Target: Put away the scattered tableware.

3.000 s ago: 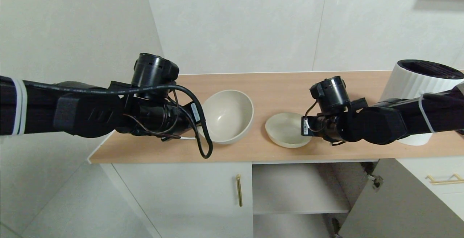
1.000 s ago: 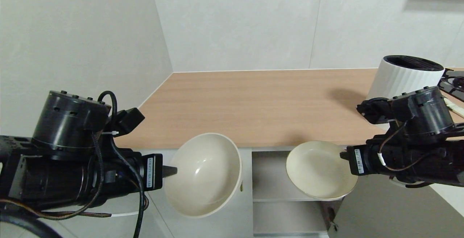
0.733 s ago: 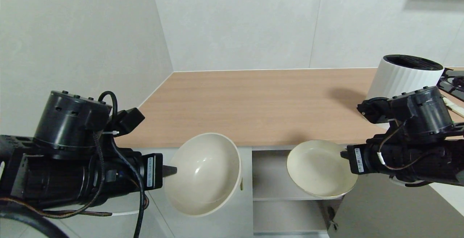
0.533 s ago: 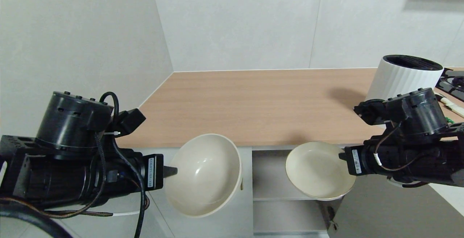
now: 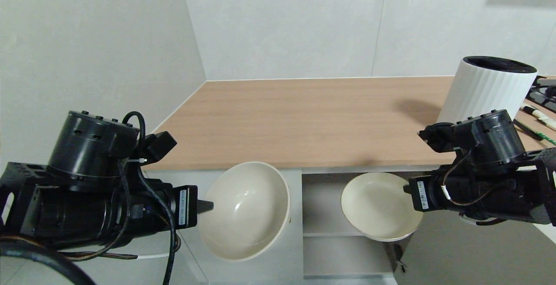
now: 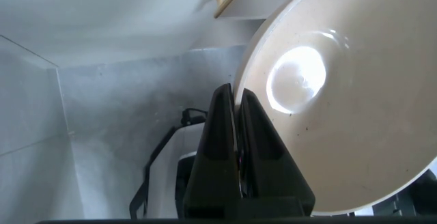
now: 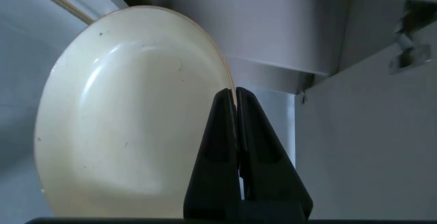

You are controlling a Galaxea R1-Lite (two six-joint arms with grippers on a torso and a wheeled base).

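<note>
A wooden worktop (image 5: 304,120) runs along a tiled wall, with a white ribbed canister (image 5: 488,89) at its right end. Below its front edge the large bowl (image 5: 245,211) hangs before the closed cabinet door (image 5: 296,254), tipped so that its hollow faces up and towards the robot. The left gripper (image 5: 207,207) pinches its left rim. The left wrist view shows the fingers (image 6: 220,135) pressed together on that rim. The shallow dish (image 5: 378,207) hangs before the open cabinet shelf (image 5: 321,233), hollow upward. The right gripper (image 5: 406,187) holds its right rim, fingers (image 7: 220,142) pinching it in the right wrist view, which also shows a door hinge (image 7: 410,43).
</note>
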